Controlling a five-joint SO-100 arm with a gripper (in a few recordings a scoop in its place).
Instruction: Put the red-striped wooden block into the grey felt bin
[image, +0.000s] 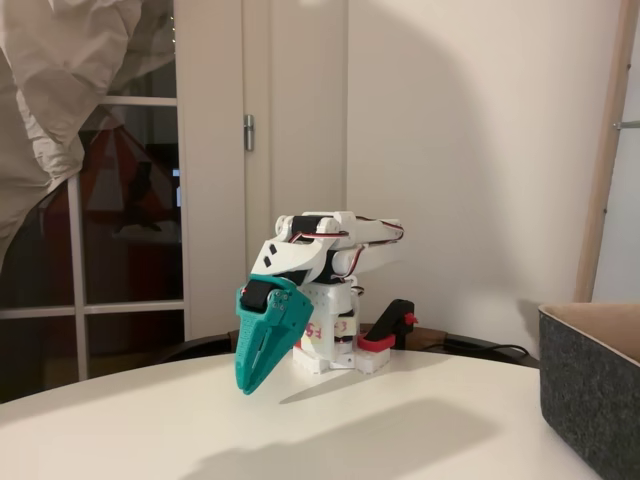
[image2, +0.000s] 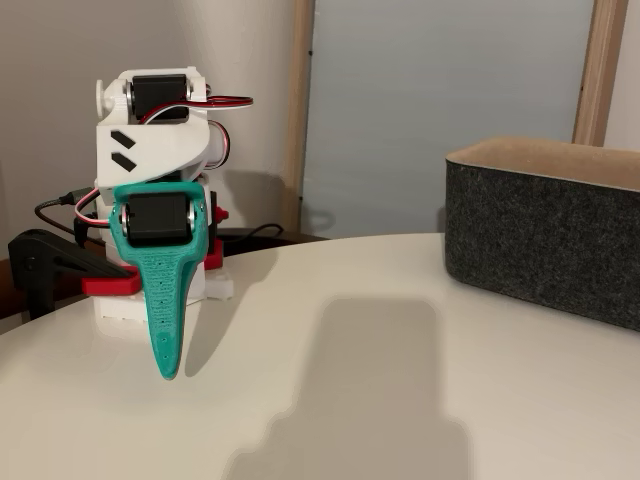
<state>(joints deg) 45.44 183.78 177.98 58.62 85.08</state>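
The teal two-finger end effector (image: 250, 385), fingers together and empty, is hanging folded above the white round worktop (image: 400, 430), well apart from the dark grey felt bin (image2: 545, 240) at right, apparently parked.

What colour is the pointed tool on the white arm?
Teal green; the pointed plastic tool shows best in a fixed view, hanging shut above the white round table.

both fixed views are dim and warm-toned, slightly soft and grainy. the round white table (image: 400, 420) carries broad, soft-edged shadows in its foreground, and the folded white robot arm (image: 320, 255) throws a blurred shadow on the pale wall behind it.
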